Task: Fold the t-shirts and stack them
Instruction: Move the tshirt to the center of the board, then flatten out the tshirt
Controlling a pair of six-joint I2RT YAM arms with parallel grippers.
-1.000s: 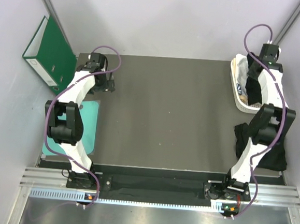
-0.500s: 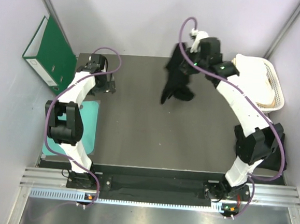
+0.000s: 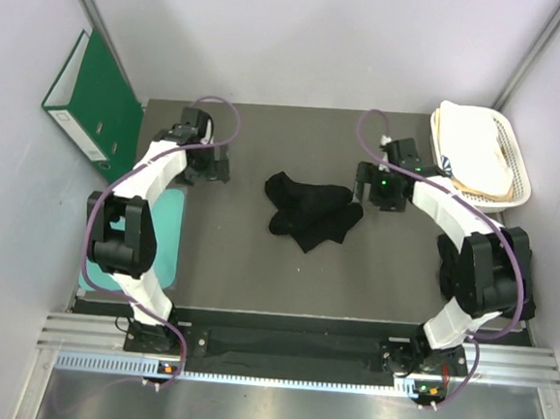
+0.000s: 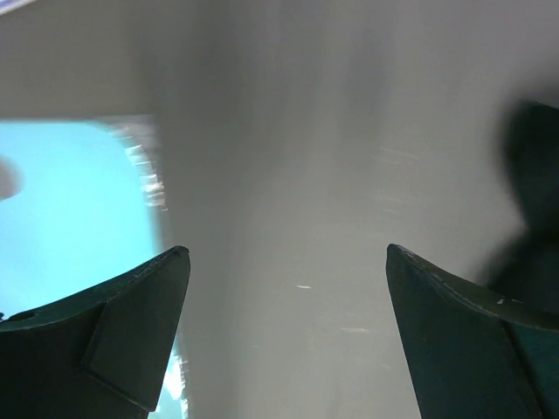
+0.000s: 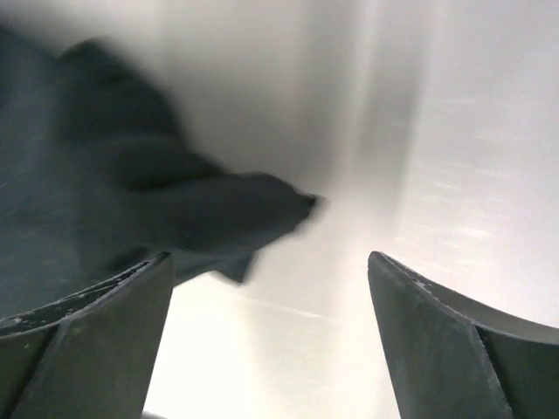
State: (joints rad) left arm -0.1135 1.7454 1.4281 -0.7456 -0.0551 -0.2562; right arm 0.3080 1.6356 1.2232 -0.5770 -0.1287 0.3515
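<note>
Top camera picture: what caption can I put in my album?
A black t-shirt lies crumpled between the open left gripper and right gripper.

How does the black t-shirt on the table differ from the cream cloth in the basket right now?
The black t-shirt is dark; the cream cloth is pale. The t-shirt lies crumpled in the middle of the bare table; the cream cloth fills the white basket at the far right corner. Both look like soft cloth, not neatly folded.
</note>
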